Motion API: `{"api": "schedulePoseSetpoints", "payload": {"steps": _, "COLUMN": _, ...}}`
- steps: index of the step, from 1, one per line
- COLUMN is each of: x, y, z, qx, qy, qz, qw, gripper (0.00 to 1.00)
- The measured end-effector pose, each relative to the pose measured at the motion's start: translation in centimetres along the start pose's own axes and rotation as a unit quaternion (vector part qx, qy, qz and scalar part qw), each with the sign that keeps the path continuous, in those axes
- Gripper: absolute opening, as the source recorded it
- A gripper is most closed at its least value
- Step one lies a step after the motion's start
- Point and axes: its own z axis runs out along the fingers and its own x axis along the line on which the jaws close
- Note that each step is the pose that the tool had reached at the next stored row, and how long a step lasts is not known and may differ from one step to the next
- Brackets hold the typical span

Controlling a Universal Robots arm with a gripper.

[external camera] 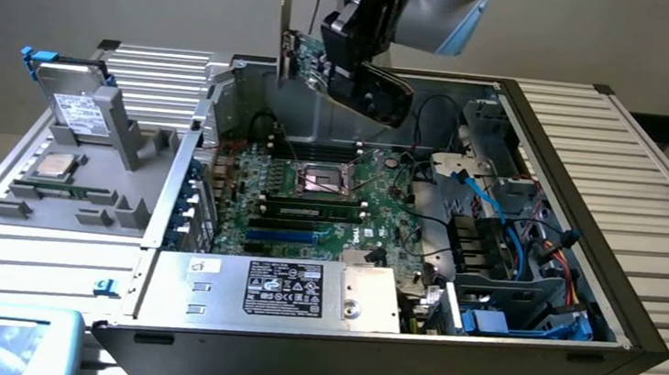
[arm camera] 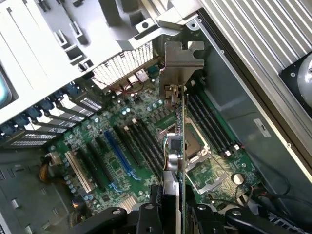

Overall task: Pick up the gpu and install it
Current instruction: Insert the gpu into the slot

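Note:
The gpu (external camera: 317, 61) hangs in the air over the back of the open computer case (external camera: 617, 316), its green board facing the exterior view's left and its metal bracket (external camera: 284, 35) pointing up. My gripper (external camera: 354, 47) is shut on it from above. In the wrist view the gpu (arm camera: 178, 141) appears edge-on between my fingers (arm camera: 148, 220), and its bracket (arm camera: 183, 63) is at the far end. Below it lies the motherboard (arm camera: 122, 146) with its slots and the bare processor socket (arm camera: 197, 146).
A grey fixture (external camera: 104, 165) at the exterior view's left holds a silver hard drive (external camera: 72, 107) and a processor (external camera: 60, 166). The power supply (external camera: 288, 289) sits at the case's front, and cables and drive cages (external camera: 525, 252) are at its right. Memory sticks (external camera: 307, 211) stand on the board.

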Motion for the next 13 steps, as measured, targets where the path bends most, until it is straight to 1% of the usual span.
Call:
{"api": "schedulePoseSetpoints", "payload": {"steps": 3, "x": 0.00, "y": 0.00, "z": 0.02, "qx": 0.0000, "qy": 0.0036, "qz": -0.027, "qw": 0.9996, "gripper": 0.28}}
{"api": "schedulePoseSetpoints", "payload": {"steps": 6, "x": 0.00, "y": -0.01, "z": 0.03, "qx": 0.0008, "qy": 0.0081, "qz": -0.054, "qw": 0.9985, "gripper": 0.28}}
{"api": "schedulePoseSetpoints", "payload": {"steps": 8, "x": 0.00, "y": -0.01, "z": 0.05, "qx": 0.0017, "qy": 0.0116, "qz": -0.072, "qw": 0.9974, "gripper": 0.28}}
{"api": "schedulePoseSetpoints", "payload": {"steps": 10, "x": 0.00, "y": -0.01, "z": 0.06, "qx": 0.0032, "qy": 0.0151, "qz": -0.088, "qw": 0.9960, "gripper": 0.28}}
{"api": "schedulePoseSetpoints", "payload": {"steps": 12, "x": 0.00, "y": -0.01, "z": 0.07, "qx": 0.0052, "qy": 0.0187, "qz": -0.103, "qw": 0.9945, "gripper": 0.28}}
{"api": "schedulePoseSetpoints", "payload": {"steps": 13, "x": 0.00, "y": -0.01, "z": 0.07, "qx": 0.0066, "qy": 0.0206, "qz": -0.110, "qw": 0.9937, "gripper": 0.28}}
